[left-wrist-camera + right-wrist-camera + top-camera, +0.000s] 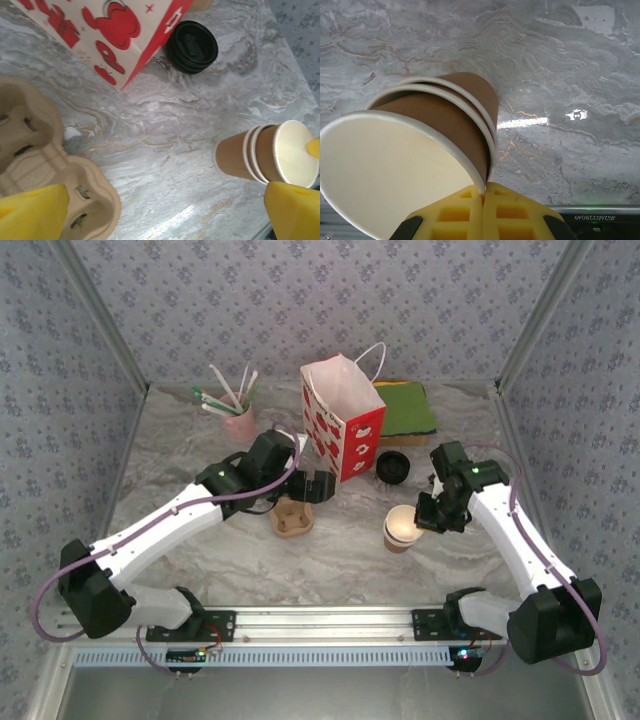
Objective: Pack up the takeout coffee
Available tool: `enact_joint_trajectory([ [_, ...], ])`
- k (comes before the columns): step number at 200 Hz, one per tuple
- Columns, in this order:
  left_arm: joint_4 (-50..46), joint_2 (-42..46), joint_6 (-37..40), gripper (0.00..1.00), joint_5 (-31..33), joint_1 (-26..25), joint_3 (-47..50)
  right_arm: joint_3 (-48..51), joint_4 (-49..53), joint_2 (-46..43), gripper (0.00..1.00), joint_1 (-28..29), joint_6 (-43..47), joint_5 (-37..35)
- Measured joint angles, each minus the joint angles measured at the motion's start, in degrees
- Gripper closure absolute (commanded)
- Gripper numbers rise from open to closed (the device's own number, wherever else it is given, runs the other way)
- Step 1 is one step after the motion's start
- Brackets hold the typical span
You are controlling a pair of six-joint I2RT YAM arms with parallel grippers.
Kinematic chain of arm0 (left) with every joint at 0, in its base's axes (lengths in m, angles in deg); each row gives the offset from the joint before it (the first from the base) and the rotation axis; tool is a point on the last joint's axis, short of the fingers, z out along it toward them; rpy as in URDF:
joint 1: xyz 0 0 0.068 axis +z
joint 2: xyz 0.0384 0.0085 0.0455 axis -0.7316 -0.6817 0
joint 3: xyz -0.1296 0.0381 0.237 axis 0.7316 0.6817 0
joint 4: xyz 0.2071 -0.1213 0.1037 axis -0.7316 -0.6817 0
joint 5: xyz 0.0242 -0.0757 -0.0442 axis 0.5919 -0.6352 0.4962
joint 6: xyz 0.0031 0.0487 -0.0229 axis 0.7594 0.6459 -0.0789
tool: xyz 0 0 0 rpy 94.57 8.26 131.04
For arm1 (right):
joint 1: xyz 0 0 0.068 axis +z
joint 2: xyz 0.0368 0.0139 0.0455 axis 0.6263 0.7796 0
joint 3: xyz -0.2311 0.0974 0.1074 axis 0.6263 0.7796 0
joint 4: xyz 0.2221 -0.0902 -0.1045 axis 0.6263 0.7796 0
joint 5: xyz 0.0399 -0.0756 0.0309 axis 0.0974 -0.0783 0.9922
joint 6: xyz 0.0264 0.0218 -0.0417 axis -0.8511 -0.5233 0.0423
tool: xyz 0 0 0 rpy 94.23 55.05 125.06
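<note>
Bright even overhead light, soft shadows, glare spots on the table (577, 115), close foreground slightly soft

White arm links (170, 523), black joints (90, 592), purple cables (38, 608), yellow fingertips (470, 216)

cups (445, 120), rim nipped between the right fingers (465, 212): brown paper, matt; cream lining smooth
right fingers: yellow, matt, grid-moulded
carrier (40, 165), by the left fingers (30, 212): rough pulp
lid (191, 46), beyond them: black plastic, slight sheen
table (165, 150): marbled, glossy
</note>
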Motion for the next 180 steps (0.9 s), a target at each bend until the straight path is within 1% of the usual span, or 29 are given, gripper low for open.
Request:
enact_joint_trajectory([
  [12, 0.2, -1.6, 0.3, 0.04, -2.1, 0.0, -0.7, 0.0, 0.0, 0.0, 1.0, -0.1, 0.0, 0.2],
  [37, 0.2, -6.0, 0.4, 0.05, -5.6, -0.5, -2.0, 0.0, 0.0, 0.0, 1.0, -0.2, 0.0, 0.8],
  [67, 0.1, -7.8, 0.4, 0.03, -7.2, -1.0, -2.1, 0.0, 0.5, -1.2, 1.0, -0.5, 0.0, 1.2],
  [79, 0.1, -7.7, 0.4, 0.02, -7.2, -1.0, -2.2, -0.6, 1.4, -1.9, 1.0, -0.9, 0.0, 1.2],
  [84, 0.2, -7.7, 0.4, 0.0, -7.1, -1.0, -2.2, -0.9, 1.6, -2.2, 1.0, -1.0, 0.0, 1.2],
  [137, 0.1, -7.6, 0.2, 0.0, -6.4, -1.0, -2.2, -9.2, 5.5, -3.6, 1.0, -1.4, 0.0, 1.1],
  [180, -0.2, -5.4, 0.2, 0.0, -1.8, -1.0, -2.2, -17.1, 7.0, -3.3, 1.0, -0.9, 0.0, 0.5],
])
